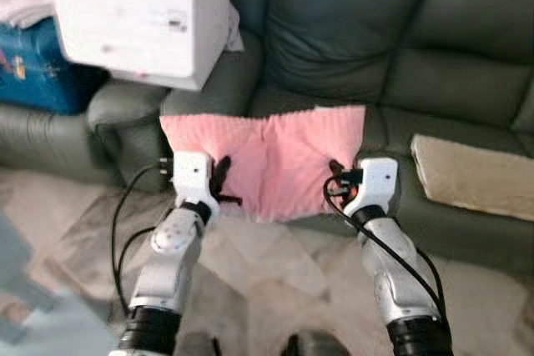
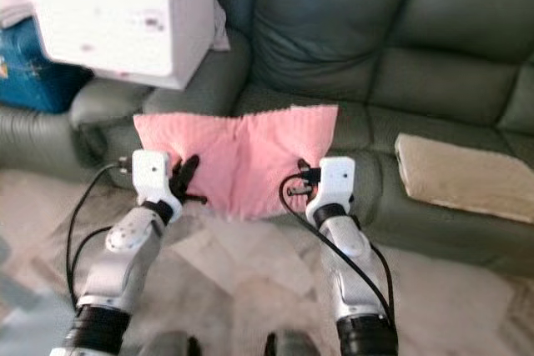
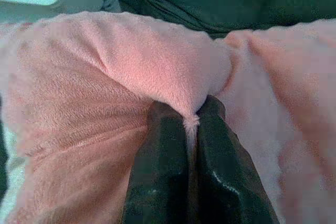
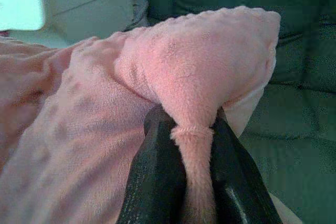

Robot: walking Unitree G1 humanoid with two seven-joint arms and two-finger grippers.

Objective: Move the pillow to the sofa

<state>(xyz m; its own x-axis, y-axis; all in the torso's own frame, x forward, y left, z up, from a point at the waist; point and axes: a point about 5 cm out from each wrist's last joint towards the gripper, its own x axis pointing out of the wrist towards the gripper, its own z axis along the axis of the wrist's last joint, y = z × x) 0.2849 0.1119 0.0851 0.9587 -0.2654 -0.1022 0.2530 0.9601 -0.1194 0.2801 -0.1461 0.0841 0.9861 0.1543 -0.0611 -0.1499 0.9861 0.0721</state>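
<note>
Now I have the pink pillow (image 1: 271,156) stretched between my two claws, over the front edge of the dark green sofa (image 1: 400,47), its far edge apparently resting on the seat cushion, though the head views are too soft to be sure. My left gripper (image 3: 193,129) is pinched tight on a fold of plush near one end, and my right gripper (image 4: 191,129) is nipping a bunched edge at the other. To do this well, I should carry both arms forward together, level, and lower until the seat bears the weight. I should release both pinches together, keeping short of the beige mat (image 1: 476,174) to my right.
</note>
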